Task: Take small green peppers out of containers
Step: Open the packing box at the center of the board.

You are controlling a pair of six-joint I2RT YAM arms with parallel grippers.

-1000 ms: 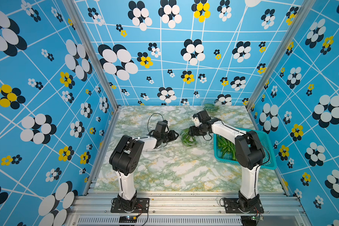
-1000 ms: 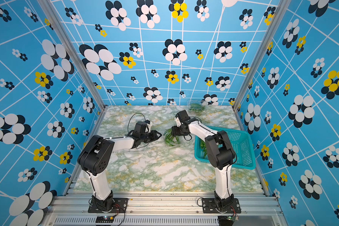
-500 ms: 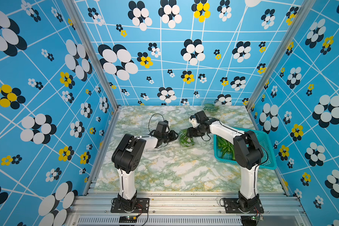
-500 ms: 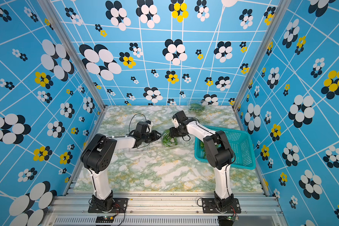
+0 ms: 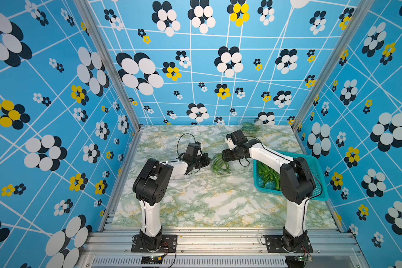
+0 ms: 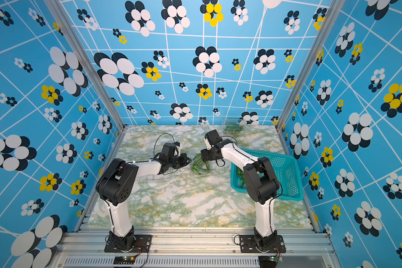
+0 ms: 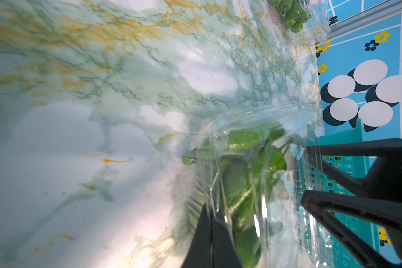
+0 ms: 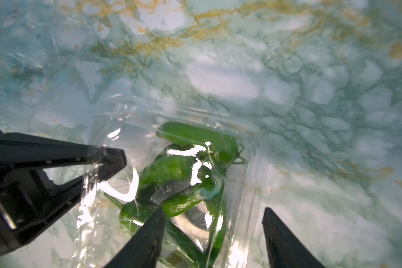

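A clear container (image 5: pixel 221 167) (image 6: pixel 201 167) of small green peppers (image 5: pixel 218 162) (image 8: pixel 172 169) lies mid-table between the arms. My left gripper (image 5: pixel 209 161) (image 6: pixel 189 160) (image 7: pixel 210 208) is shut on the thin plastic edge of this container (image 7: pixel 253 120). My right gripper (image 5: pixel 223 156) (image 6: pixel 202 156) (image 8: pixel 212 211) stands open over the opposite side. One of its fingers is above the peppers (image 7: pixel 241 185); the other is outside the ribbed wall (image 8: pixel 251 176). In the left wrist view the right gripper (image 7: pixel 305 175) shows behind the plastic.
A teal basket (image 5: pixel 317 168) (image 6: pixel 288 162) (image 7: pixel 341 143) at the right holds loose peppers (image 5: pixel 267 175). A second clear container (image 5: pixel 250 125) (image 6: pixel 232 127) (image 7: pixel 293 14) with peppers sits at the back wall. Both arms stretch low over the marble table.
My left gripper has closed onto the container's edge. The right gripper and the container have shifted slightly left, toward the left gripper.
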